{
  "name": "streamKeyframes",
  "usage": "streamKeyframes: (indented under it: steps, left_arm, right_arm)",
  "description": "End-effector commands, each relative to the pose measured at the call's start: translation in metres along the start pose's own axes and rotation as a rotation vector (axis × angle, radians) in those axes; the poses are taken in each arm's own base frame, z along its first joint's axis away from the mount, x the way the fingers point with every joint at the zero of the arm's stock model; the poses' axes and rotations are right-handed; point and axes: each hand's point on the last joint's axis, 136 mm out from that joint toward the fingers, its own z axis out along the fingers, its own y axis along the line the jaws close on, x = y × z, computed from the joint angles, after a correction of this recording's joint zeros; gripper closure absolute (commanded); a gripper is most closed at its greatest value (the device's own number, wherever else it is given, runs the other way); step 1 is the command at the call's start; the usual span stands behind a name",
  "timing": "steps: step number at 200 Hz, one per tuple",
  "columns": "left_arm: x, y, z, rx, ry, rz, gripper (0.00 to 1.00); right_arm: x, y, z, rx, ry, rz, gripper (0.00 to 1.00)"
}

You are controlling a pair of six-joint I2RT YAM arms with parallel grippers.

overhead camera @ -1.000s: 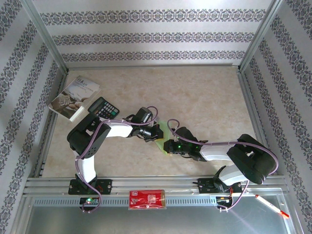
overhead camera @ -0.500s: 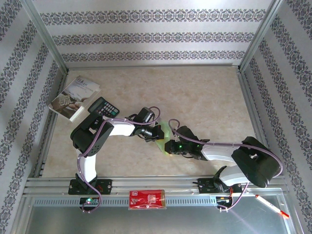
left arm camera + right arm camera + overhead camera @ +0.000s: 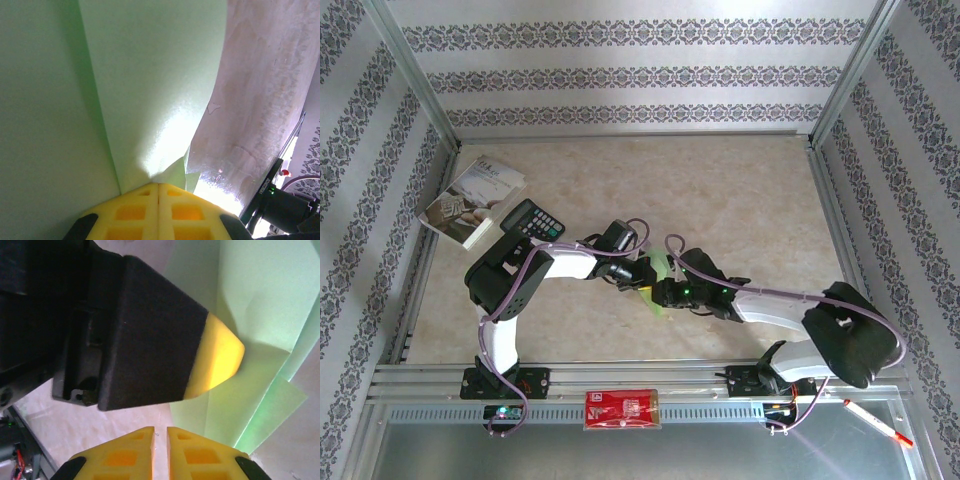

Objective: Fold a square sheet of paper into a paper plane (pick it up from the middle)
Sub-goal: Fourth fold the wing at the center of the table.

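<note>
The two match. The left arm (image 3: 498, 345) and the right arm (image 3: 770, 311) both have smooth white links between bulky black joint housings, and thin lilac cables (image 3: 790, 292) loop along them. A small green light (image 3: 688, 292) glows near the right wrist. The fingers (image 3: 135, 212) are bright yellow, moulded with square recesses.

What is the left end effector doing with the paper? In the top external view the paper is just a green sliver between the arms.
Observer: The left end effector is shut on the paper; a long crease runs up from near the pinch.
Operator: And the right one?
Observer: The right end effector stands slightly open, a narrow gap with nothing in it.
Operator: Is the paper flat?
Observer: No. The right wrist view shows several overlapping folded layers.
</note>
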Motion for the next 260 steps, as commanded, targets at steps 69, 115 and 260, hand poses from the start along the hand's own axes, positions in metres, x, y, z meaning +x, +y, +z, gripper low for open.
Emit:
streamKeyframes:
  steps: [69,115,260]
  left_arm:
    - [0.01,0.029,0.01,-0.107,0.031,-0.017,1.0]
    - [0.011,0.035,0.008,-0.137,0.025,-0.013,1.0]
    - [0.008,0.042,0.007,-0.161,0.016,-0.022,1.0]
  right_arm:
    - [0.037,-0.035,0.02,0.096,0.144,0.034,0.89]
    - [0.072,-0.05,0.011,0.13,0.21,0.068,0.92]
    - [0.106,-0.048,-0.005,0.108,0.283,0.063,0.94]
